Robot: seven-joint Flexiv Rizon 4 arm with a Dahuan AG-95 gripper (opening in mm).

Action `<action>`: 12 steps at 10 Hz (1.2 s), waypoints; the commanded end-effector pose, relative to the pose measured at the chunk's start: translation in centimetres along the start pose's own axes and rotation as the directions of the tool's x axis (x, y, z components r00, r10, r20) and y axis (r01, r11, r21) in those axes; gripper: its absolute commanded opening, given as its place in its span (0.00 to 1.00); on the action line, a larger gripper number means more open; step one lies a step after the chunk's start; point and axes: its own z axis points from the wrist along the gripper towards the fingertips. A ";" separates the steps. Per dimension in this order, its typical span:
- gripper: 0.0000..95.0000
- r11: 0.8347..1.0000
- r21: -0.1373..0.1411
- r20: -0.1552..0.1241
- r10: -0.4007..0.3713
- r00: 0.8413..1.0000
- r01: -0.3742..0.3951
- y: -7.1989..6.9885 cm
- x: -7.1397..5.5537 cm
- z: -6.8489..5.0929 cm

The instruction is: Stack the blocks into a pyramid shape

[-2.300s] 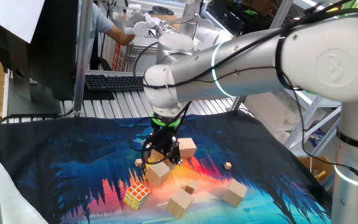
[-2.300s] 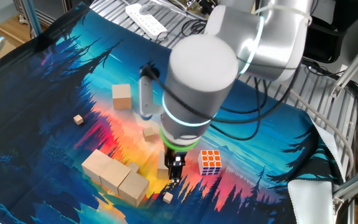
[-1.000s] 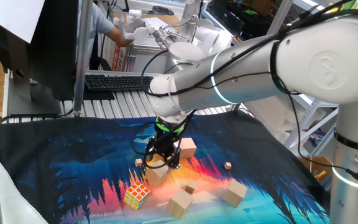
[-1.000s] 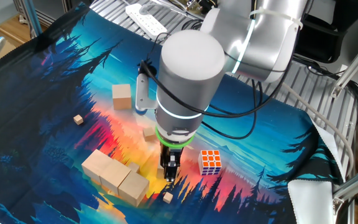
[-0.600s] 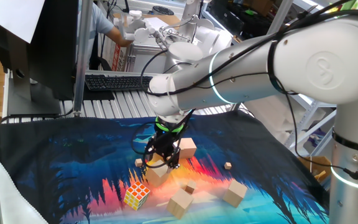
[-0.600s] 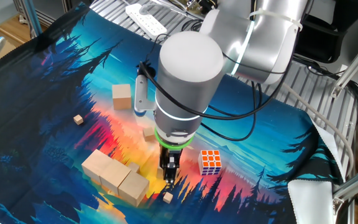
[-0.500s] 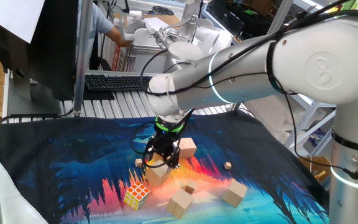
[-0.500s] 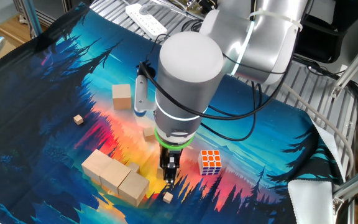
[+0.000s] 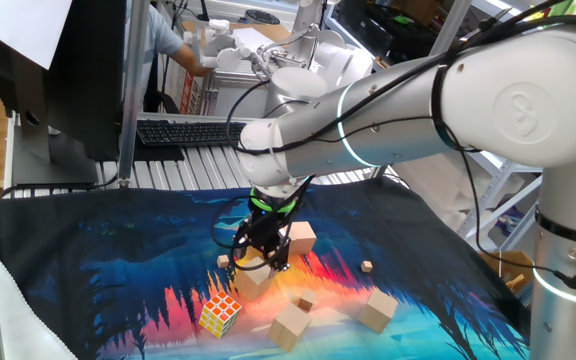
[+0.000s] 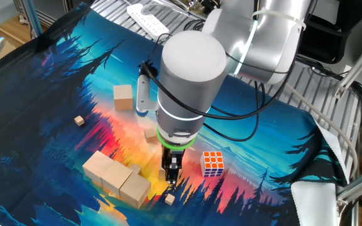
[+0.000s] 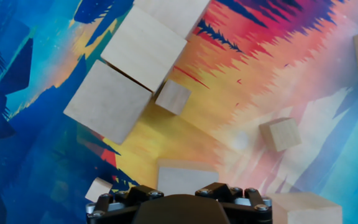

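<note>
The pincer (image 9: pixel 259 255) sits low over the counter (image 9: pixel 118 260), open and empty, the row of three blocks (image 10: pixel 115 177) just beside it.

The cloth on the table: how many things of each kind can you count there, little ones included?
Large tan wooden blocks: 6
Tiny wooden cubes: 4
Multicoloured puzzle cube: 1
Total: 11
</note>
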 end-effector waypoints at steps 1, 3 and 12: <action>0.80 1.000 0.000 0.000 0.000 1.000 0.000 0.0 0.0 0.0; 0.80 0.997 -0.054 0.003 0.048 0.999 -0.048 -2.1 0.4 2.9; 0.60 0.998 -0.058 -0.007 0.040 0.999 -0.041 -1.5 0.0 2.6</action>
